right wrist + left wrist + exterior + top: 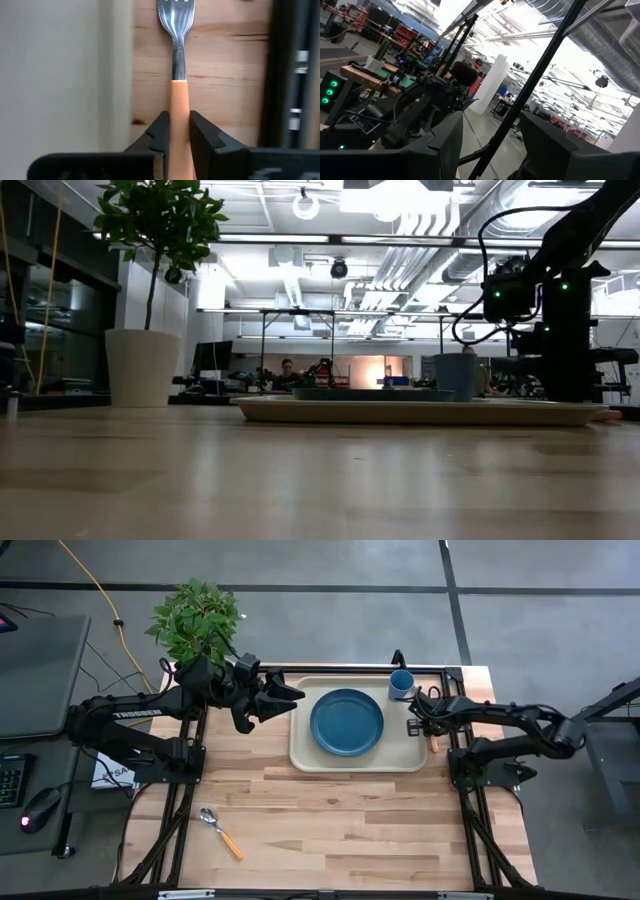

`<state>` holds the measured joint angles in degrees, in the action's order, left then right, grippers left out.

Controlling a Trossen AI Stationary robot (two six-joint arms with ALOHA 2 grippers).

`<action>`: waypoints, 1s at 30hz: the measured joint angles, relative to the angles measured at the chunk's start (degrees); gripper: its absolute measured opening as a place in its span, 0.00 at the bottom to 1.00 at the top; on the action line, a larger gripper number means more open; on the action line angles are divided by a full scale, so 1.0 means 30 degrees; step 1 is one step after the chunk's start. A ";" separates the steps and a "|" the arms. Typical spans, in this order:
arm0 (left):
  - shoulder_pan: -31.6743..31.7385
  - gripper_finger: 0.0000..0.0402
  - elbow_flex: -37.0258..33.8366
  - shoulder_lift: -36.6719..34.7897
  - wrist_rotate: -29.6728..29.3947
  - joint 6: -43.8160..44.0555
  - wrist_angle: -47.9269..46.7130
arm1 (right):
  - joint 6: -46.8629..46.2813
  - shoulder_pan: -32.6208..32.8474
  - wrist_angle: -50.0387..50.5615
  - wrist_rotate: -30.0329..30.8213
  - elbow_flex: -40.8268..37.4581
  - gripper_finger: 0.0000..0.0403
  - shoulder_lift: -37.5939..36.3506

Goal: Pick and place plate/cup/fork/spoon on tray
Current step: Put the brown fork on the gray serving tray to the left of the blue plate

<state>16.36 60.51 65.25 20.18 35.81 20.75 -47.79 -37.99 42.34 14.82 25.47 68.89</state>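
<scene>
Right hand (179, 131) is closed on the fork (178, 75) handle, at the tray (300, 745)'s right edge. Fork's long axis runs straight ahead of the hand, tines leading, parallel to that edge over bare counter (220, 75). Left hand (285, 698) waits open, empty, off the tray's left side.

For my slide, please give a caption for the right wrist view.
Right gripper fingers closed on the fork handle, beside the tray.

Table (330, 820): light wooden planks, dark frame rails at both sides.
Tray (303, 740): on the table toward 12 o'clock.
Spoon (221, 832): toward 8 o'clock, well apart from the tray.
Fork (176, 75): on the wood just beside the tray's 3 o'clock rim.
</scene>
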 joint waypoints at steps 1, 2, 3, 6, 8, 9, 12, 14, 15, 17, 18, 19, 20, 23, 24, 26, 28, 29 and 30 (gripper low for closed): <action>0.0001 0.45 0.0000 0.0000 0.0000 0.0000 0.0000 | -0.0017 -0.0011 0.0250 0.0222 -0.0014 0.08 -0.0275; 0.0001 0.45 0.0000 0.0007 0.0000 0.0000 0.0000 | -0.0044 -0.0018 0.0595 0.0405 -0.0058 0.08 -0.0586; 0.0001 0.45 0.0000 0.0007 0.0000 0.0000 0.0000 | -0.0042 -0.0018 0.1060 0.0512 -0.0078 0.07 -0.0876; 0.0001 0.45 0.0000 0.0007 0.0000 0.0000 0.0007 | -0.0368 -0.0018 0.1579 0.0735 -0.0064 0.05 -0.1832; 0.0001 0.45 0.0000 0.0007 0.0000 -0.0001 0.0007 | -0.0446 -0.0018 0.2189 0.0904 -0.0058 0.05 -0.2537; 0.0001 0.45 0.0000 0.0007 0.0000 -0.0001 0.0007 | -0.0466 -0.0018 0.2260 0.0942 -0.0039 0.05 -0.2929; 0.0001 0.45 0.0000 0.0007 0.0000 -0.0004 0.0007 | -0.0505 -0.0011 0.3137 0.1364 0.0676 0.06 -0.3976; 0.0001 0.45 0.0000 0.0007 0.0000 -0.0002 0.0007 | -0.0355 -0.0011 0.3700 0.1984 0.1567 0.06 -0.4590; 0.0001 0.45 0.0000 0.0007 0.0000 -0.0007 0.0007 | -0.0168 -0.0011 0.3970 0.2303 0.2106 0.06 -0.4881; 0.0001 0.45 0.0000 0.0007 0.0000 -0.0007 0.0007 | 0.0251 -0.0011 0.4364 0.2769 0.3368 0.06 -0.5380; 0.0001 0.45 0.0000 0.0007 0.0000 -0.0033 0.0007 | 0.0543 -0.0007 0.4452 0.2934 0.4066 0.06 -0.5585; 0.0001 0.45 0.0000 0.0007 0.0000 -0.0156 0.0007 | 0.0824 0.0025 0.4461 0.2987 0.4779 0.06 -0.5769; 0.0001 0.45 0.0000 0.0007 0.0000 -0.0261 0.0007 | 0.1032 0.0103 0.4438 0.2991 0.5504 0.06 -0.5924; 0.0001 0.45 0.0000 0.0014 0.0000 -0.0326 0.0007 | 0.1667 0.0707 0.4142 0.2760 0.7580 0.06 -0.6108; 0.0001 0.45 0.0000 0.0015 0.0000 -0.0384 0.0007 | 0.1754 0.1020 0.3947 0.2564 0.8153 0.06 -0.6123; 0.0001 0.45 0.0000 0.0015 -0.0006 -0.0711 -0.0046 | 0.1897 0.1808 0.3343 0.2119 0.9026 0.06 -0.6080; -0.0004 0.45 0.0000 0.0012 -0.0372 -0.0852 -0.0466 | 0.1876 0.2788 0.2546 0.1749 0.9454 0.06 -0.5982; -0.0014 0.45 0.0000 0.0007 -0.0975 -0.0852 -0.1062 | 0.1804 0.3310 0.2096 0.1545 0.9538 0.06 -0.5948; -0.0014 0.45 0.0000 0.0007 -0.1755 -0.0852 -0.1875 | 0.1697 0.3804 0.1709 0.1411 0.9572 0.06 -0.5934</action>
<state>16.32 60.51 65.28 14.92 33.26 15.13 -42.70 -26.57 47.47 19.05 54.19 51.09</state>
